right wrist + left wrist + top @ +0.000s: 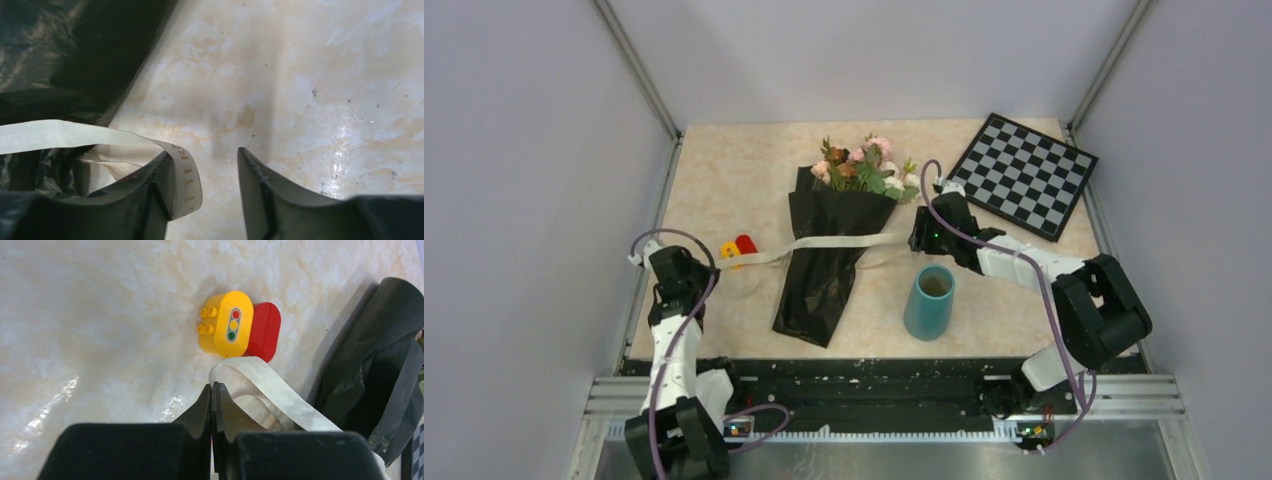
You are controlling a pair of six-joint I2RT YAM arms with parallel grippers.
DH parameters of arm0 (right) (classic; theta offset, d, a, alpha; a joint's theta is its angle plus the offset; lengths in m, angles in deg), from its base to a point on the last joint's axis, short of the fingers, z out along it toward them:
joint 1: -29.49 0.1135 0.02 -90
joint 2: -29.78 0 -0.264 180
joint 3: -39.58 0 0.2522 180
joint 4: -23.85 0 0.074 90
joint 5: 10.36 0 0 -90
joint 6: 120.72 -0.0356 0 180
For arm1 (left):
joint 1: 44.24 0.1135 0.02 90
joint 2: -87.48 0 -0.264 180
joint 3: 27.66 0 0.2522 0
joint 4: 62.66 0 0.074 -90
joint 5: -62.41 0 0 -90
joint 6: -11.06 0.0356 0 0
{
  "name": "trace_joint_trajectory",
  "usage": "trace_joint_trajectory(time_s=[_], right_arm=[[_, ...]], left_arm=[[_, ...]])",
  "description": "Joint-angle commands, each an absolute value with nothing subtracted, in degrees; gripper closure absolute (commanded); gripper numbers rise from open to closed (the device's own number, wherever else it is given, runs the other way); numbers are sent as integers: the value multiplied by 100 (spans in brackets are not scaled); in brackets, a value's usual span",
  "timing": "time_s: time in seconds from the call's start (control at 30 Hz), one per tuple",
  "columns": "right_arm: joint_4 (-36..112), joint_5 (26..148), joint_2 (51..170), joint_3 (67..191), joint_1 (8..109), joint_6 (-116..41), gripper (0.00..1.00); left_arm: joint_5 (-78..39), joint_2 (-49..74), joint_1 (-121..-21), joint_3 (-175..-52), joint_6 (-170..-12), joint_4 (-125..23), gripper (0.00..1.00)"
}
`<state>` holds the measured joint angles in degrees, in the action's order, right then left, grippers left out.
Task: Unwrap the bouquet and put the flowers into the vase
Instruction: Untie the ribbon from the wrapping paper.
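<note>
The bouquet lies in the middle of the table in glossy black paper, with the flowers at its far end. A cream ribbon runs across it from left to right. My left gripper is shut on the ribbon's left end, just short of a small toy. My right gripper stands open at the bouquet's right side. The ribbon's other end lies loose against its left finger. The teal vase stands upright just near of the right gripper.
A yellow-and-red toy block sits left of the bouquet, just beyond the left fingertips. A black-and-white checkerboard lies at the back right. Grey walls close in the table on three sides.
</note>
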<state>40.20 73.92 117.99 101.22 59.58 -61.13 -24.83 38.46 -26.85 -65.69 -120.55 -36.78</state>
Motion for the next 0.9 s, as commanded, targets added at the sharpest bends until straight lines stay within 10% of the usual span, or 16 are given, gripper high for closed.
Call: trace_joint_trajectory(time_s=[0.0,0.47,0.87], right_arm=[[3850,7518,11286,10168,5808,-5652,47],[3646,10030,11737,11165,6012,-4357,28],[3957,10291,12266,11875,6990,-3554,24]], left_arm=[[-2171,4005,-2143,-6630,-11901,-3527,100],[-1778,3909,-1783,-6855,-11571,-3419,96],[-46,3171,-1786,-7784,-10749,-2890,32]])
